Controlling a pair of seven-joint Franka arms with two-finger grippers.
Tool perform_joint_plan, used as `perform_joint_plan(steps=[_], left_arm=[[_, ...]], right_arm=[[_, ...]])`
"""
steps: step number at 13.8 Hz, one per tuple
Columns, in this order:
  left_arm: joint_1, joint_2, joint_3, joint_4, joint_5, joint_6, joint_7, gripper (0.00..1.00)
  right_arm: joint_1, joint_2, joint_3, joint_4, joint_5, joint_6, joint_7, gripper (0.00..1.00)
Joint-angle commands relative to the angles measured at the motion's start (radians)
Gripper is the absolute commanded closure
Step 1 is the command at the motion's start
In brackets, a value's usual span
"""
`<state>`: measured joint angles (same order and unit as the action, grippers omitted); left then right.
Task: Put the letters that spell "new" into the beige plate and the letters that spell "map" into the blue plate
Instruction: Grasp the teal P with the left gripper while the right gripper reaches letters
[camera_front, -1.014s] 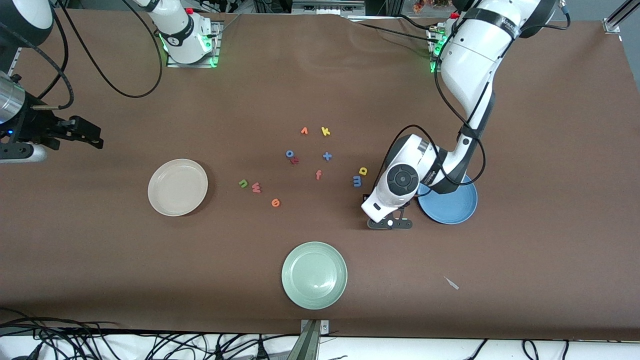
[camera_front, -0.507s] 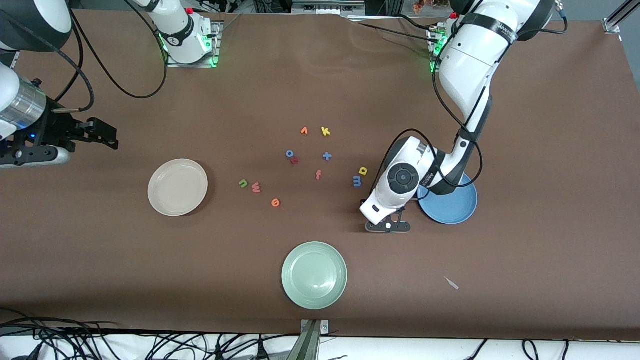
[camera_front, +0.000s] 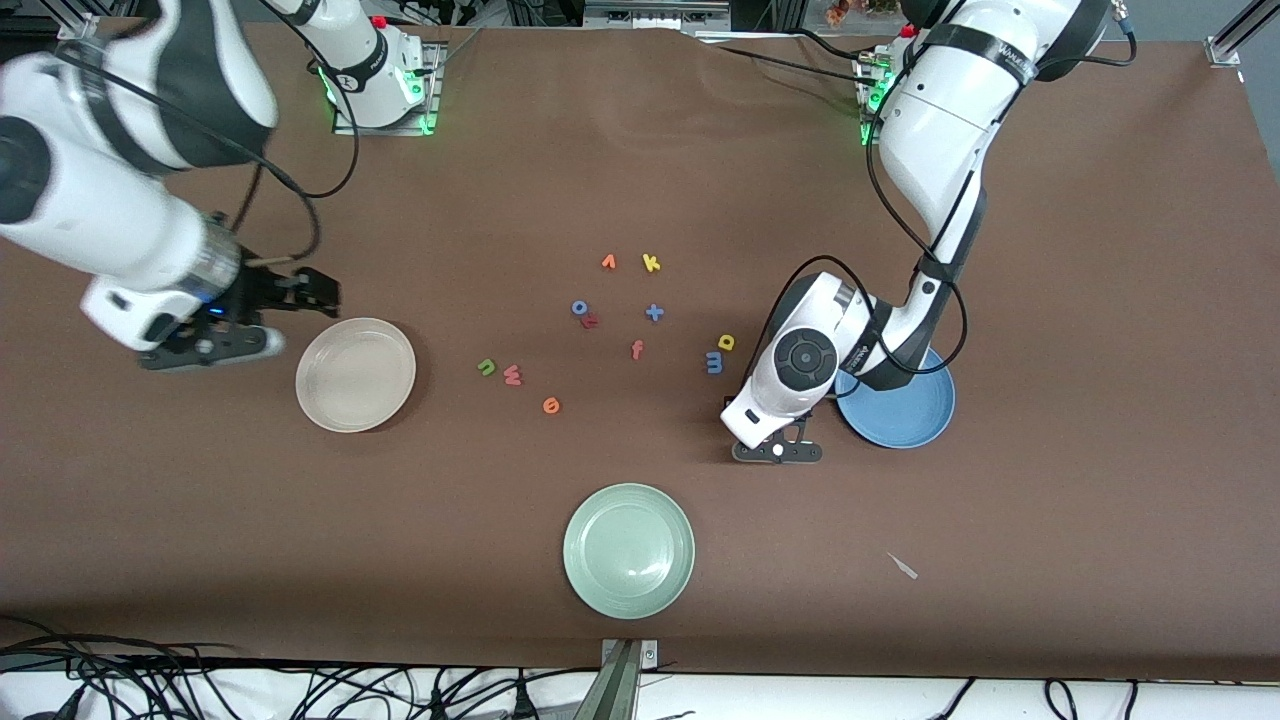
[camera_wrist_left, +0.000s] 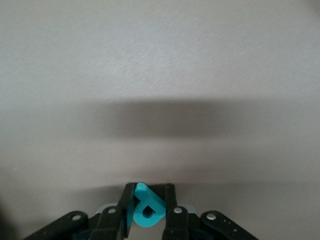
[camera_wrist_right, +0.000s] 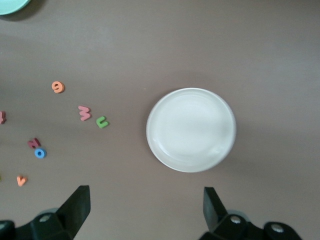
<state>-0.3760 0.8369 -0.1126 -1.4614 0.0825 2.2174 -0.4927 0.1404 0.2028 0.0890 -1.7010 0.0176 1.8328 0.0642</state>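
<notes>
My left gripper (camera_front: 778, 450) is down at the table beside the blue plate (camera_front: 912, 420), shut on the teal p (camera_wrist_left: 147, 209). The blue m (camera_front: 714, 362) and yellow a (camera_front: 727, 343) lie farther from the front camera than that gripper. The green n (camera_front: 486, 367), red-pink w (camera_front: 512, 376) and orange e (camera_front: 550, 405) lie between the two plates. My right gripper (camera_front: 205, 348) hangs open beside the empty beige plate (camera_front: 355, 375), toward the right arm's end. The right wrist view shows that plate (camera_wrist_right: 191, 129) and the n (camera_wrist_right: 102, 121), w (camera_wrist_right: 84, 113) and e (camera_wrist_right: 58, 87).
A pale green plate (camera_front: 628, 550) sits near the front edge. More letters lie mid-table: a yellow k (camera_front: 651, 263), an orange v shape (camera_front: 608, 262), a blue o (camera_front: 579, 308), an orange-red f (camera_front: 637, 349) and a blue cross shape (camera_front: 654, 313). A small scrap (camera_front: 903, 566) lies near the front.
My right arm has swung in from the table's end to beside the beige plate. My left gripper has shut on the teal p and stayed low.
</notes>
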Motion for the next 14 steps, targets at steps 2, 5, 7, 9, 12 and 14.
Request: perform_joint_plan(steps=[2,5,7,9,12,14], left_arm=[[0.049,-0.053,0.004,-0.007,0.031,-0.079,0.11,0.8],[0.065,-0.059,0.011,-0.007,0.033,-0.096,0.152,0.8],[0.089,-0.076,0.011,-0.007,0.033,-0.114,0.202,0.8],[0.106,-0.097,0.011,-0.007,0.033,-0.154,0.244,0.8],[0.127,-0.11,0.013,-0.01,0.033,-0.183,0.278,0.8],[0.157,-0.117,0.011,-0.011,0.033,-0.215,0.339,0.8]], right_arm=[[-0.001,-0.026,0.083,-0.276,-0.007,0.325,0.094,0.0],[0.002,0.01,0.158,-0.397,-0.048,0.508,0.196,0.0],[0.005,0.052,0.176,-0.401,-0.152,0.532,0.258,0.0],[0.022,0.108,0.189,-0.399,-0.229,0.589,0.307,0.0],[0.021,0.22,0.189,-0.391,-0.321,0.736,0.307,0.0],[0.021,0.259,0.189,-0.39,-0.329,0.784,0.298,0.01]])
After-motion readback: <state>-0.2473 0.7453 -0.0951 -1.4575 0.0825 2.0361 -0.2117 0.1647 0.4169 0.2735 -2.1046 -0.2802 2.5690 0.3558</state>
